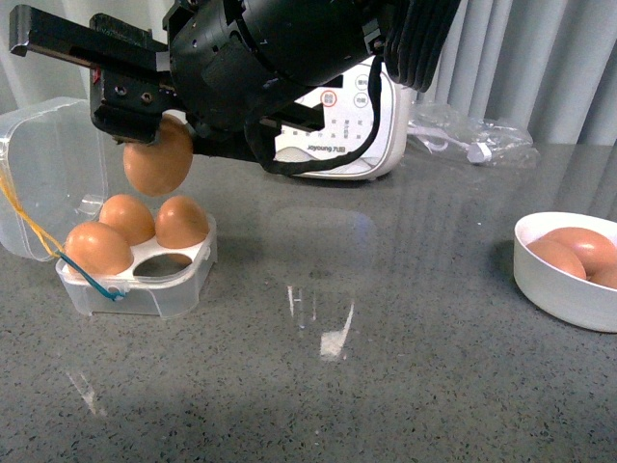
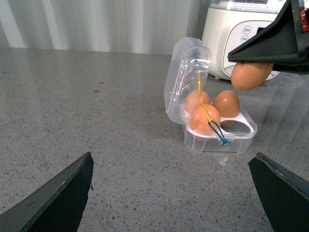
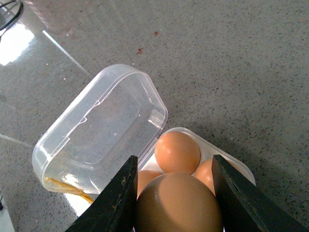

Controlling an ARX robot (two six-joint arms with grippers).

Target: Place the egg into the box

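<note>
Bench (image 1: pixel 337 386): grey speckled stone, glossy; nothing lies between me and the work.
Left gripper (image 2: pixel 171 159): jaws wide apart and holding nothing. It hangs low, short of the box, so it does not block the right arm.
Box (image 1: pixel 145 294): clear four-cup egg case on the bench to my left.
Lid (image 1: pixel 53 164): swung back and standing upright on the far-left side, which leaves the cups open from above.
Bands: a yellow band (image 1: pixel 29 227) and a teal band (image 1: pixel 101 285) trail from the lid down to the front corner.
Boxed eggs: three brown eggs are seated, at front left (image 1: pixel 99 248), back left (image 1: pixel 126 217) and back right (image 1: pixel 181 220).
Empty cup (image 1: pixel 164 265): front right, the only cup free.
Right gripper (image 3: pixel 176 188): clamped on the egg (image 1: pixel 159 159), one finger on each flank, with the lower half bare so it can seat first.
Egg position: in the air just above the box, clear of the seated eggs. In the right wrist view it hides the free cup, so I judge it roughly overhead.
Next move: go straight down and slowly. The neighbouring eggs crowd the cup, so my fingers could knock them.
Bowl (image 1: pixel 559 289): round and white, well off to the right, holding more brown eggs (image 1: pixel 578 251).
Far side: a white button-panel appliance (image 1: pixel 347 125), a crumpled clear bag (image 1: pixel 472 135) and a grey curtain (image 1: pixel 540 58).
</note>
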